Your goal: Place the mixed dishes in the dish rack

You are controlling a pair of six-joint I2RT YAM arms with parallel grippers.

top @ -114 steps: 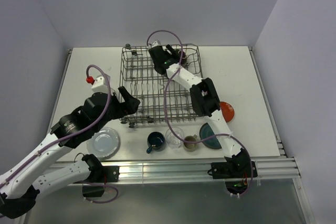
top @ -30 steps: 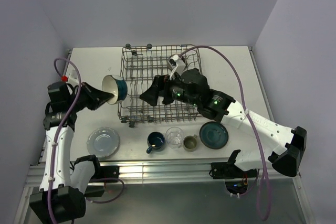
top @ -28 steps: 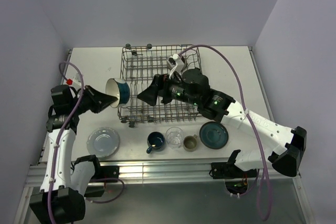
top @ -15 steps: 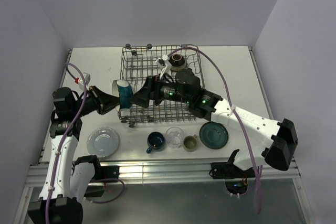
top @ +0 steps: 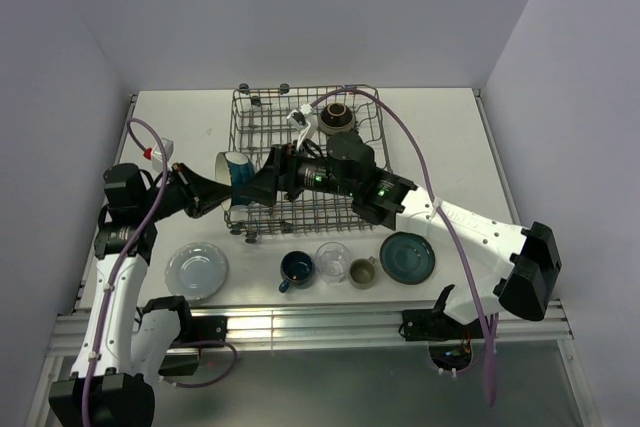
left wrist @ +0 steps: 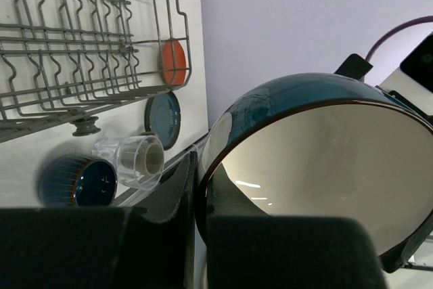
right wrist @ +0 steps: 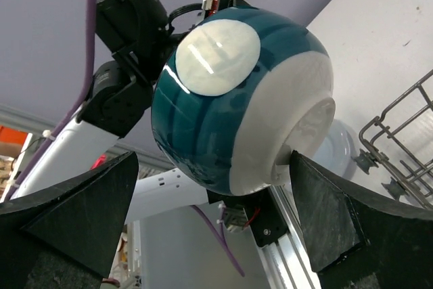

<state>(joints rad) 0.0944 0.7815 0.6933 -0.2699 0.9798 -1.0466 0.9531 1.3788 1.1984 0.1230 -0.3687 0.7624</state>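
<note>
My left gripper [top: 220,190] [left wrist: 201,182] is shut on the rim of a teal bowl [top: 234,173] [left wrist: 325,160] with a white inside, held on its side in the air at the dish rack's [top: 305,162] left front corner. My right gripper [top: 262,185] [right wrist: 203,214] reaches across the rack, wide open. Its fingers [right wrist: 74,208] stand either side of the bowl's [right wrist: 230,99] white base, and I cannot tell whether they touch it. A brown bowl [top: 335,117] sits in the rack's far right part.
On the table in front of the rack lie a pale plate [top: 197,271], a blue mug [top: 297,268], a clear glass [top: 332,258], a beige cup [top: 362,271] and a teal plate [top: 407,256]. An orange-red plate [left wrist: 172,61] lies beyond the rack's [left wrist: 81,45] right side.
The left gripper has closed on the bowl and now holds it at the rack's left front corner. The right gripper rose and moved left over the rack up to the bowl, uncovering the brown bowl.
</note>
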